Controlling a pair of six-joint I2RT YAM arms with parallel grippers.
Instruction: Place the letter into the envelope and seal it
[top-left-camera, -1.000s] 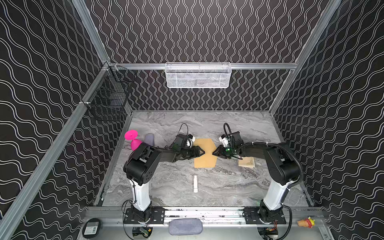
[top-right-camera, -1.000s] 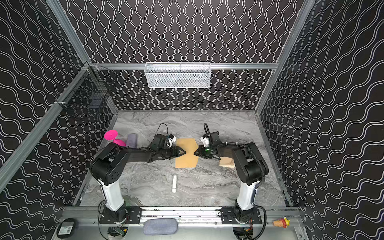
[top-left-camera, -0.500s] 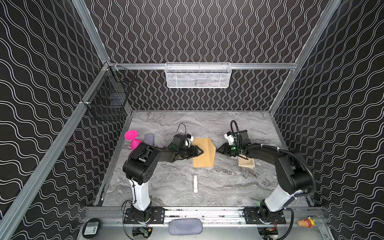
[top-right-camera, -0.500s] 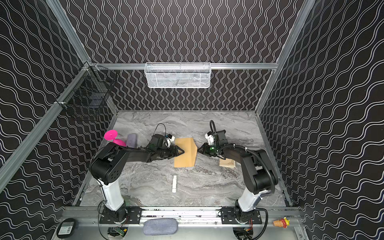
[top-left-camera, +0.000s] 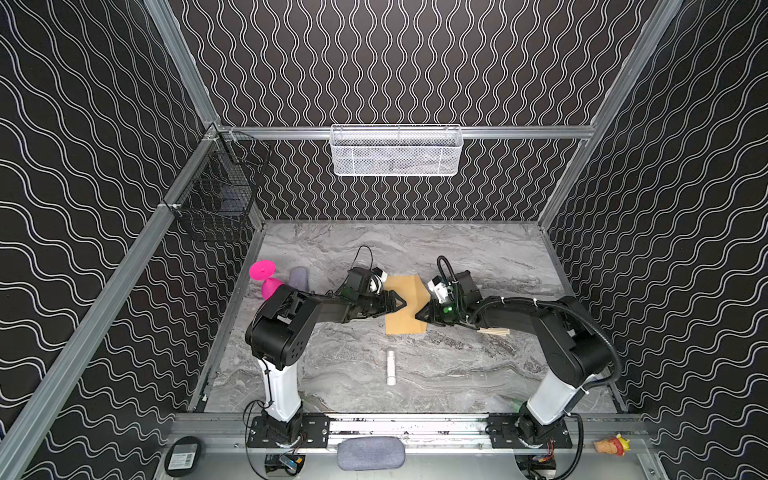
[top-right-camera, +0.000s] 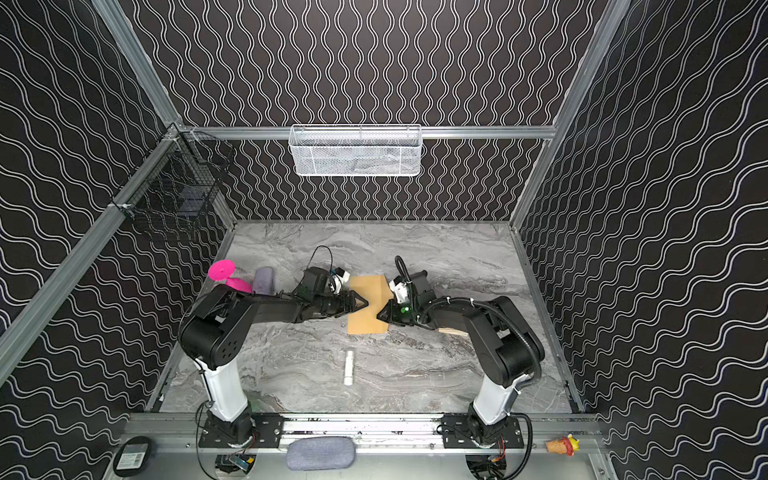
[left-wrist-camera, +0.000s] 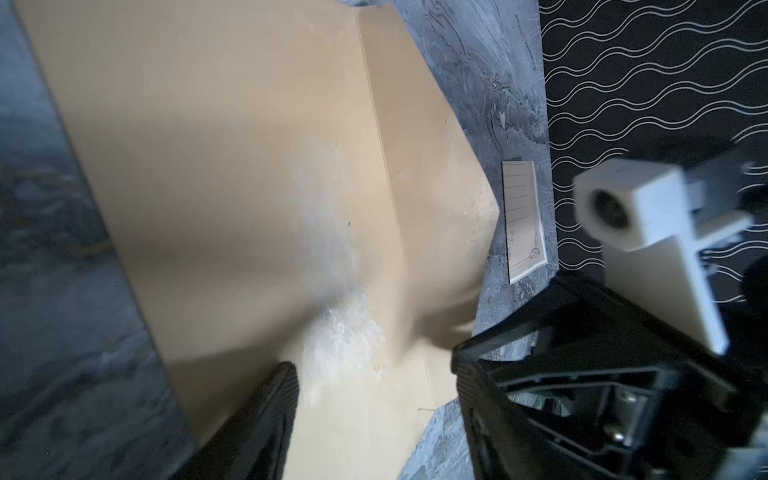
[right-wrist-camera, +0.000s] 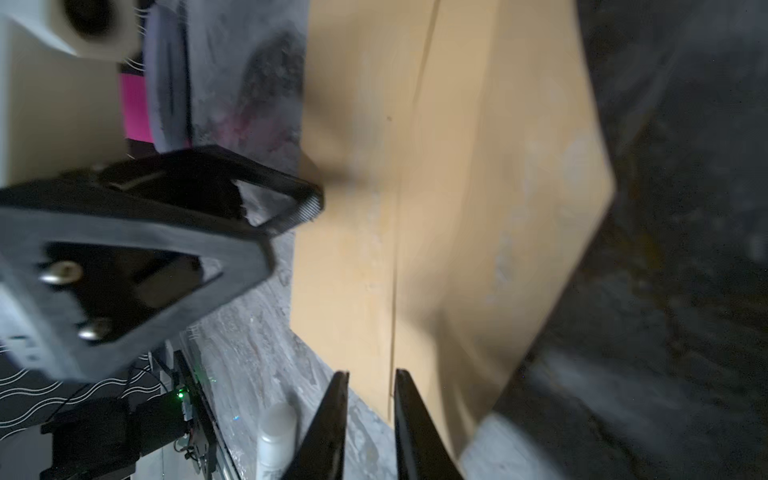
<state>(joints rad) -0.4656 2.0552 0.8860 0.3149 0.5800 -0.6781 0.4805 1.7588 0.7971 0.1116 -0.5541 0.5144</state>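
The brown envelope (top-left-camera: 409, 286) (top-right-camera: 368, 286) lies flat mid-table, its pointed flap (right-wrist-camera: 582, 195) spread toward the right arm. My left gripper (top-left-camera: 402, 303) (left-wrist-camera: 374, 399) is open at the envelope's left edge, and one ribbed finger (left-wrist-camera: 270, 411) rests over the paper. My right gripper (top-left-camera: 419, 314) (right-wrist-camera: 370, 374) is at the right edge with its jaws a narrow gap apart. The flap's fold line runs into that gap, and nothing is visibly clamped. The letter (left-wrist-camera: 521, 224), pale with thin ruled lines and a dark ornate corner, lies on the table beyond the flap tip. In a top view only its edge (top-left-camera: 494, 332) shows under the right arm.
A white glue stick (top-left-camera: 390, 366) lies in front of the envelope. A pink glass (top-left-camera: 266, 278) and a grey object (top-left-camera: 298, 277) sit at the left. A white mesh basket (top-left-camera: 397, 151) hangs on the back rail and a black wire basket (top-left-camera: 216, 195) on the left rail.
The right gripper drew back to the right, then came in again to the envelope's right edge. The envelope shifted slightly to the left. The left gripper stayed put.
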